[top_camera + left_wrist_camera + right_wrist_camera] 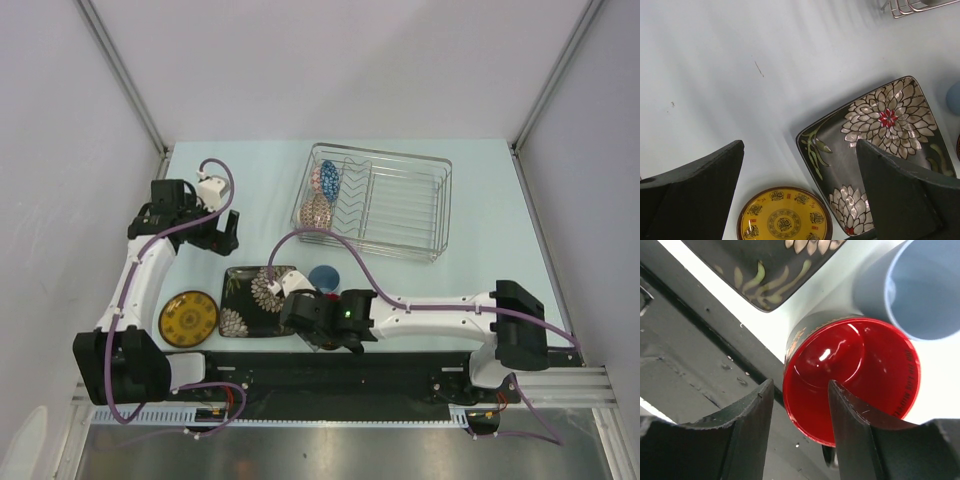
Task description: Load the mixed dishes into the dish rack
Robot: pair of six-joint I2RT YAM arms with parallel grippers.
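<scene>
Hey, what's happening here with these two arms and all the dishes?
The robot is loading dishes into the wire dish rack. The blue bowl and the beige-pink bowl already sit in it. The right hand straddles the rim of the black mug, one finger inside, one outside, beside the light-blue cup. The left hand hangs open near the yellow plate and black square plate.

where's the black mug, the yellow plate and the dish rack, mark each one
black mug (850,370), right wrist view, on its red inside
yellow plate (784,220), left wrist view, on its centre
dish rack (400,205), top view, on its bare wire floor
</scene>
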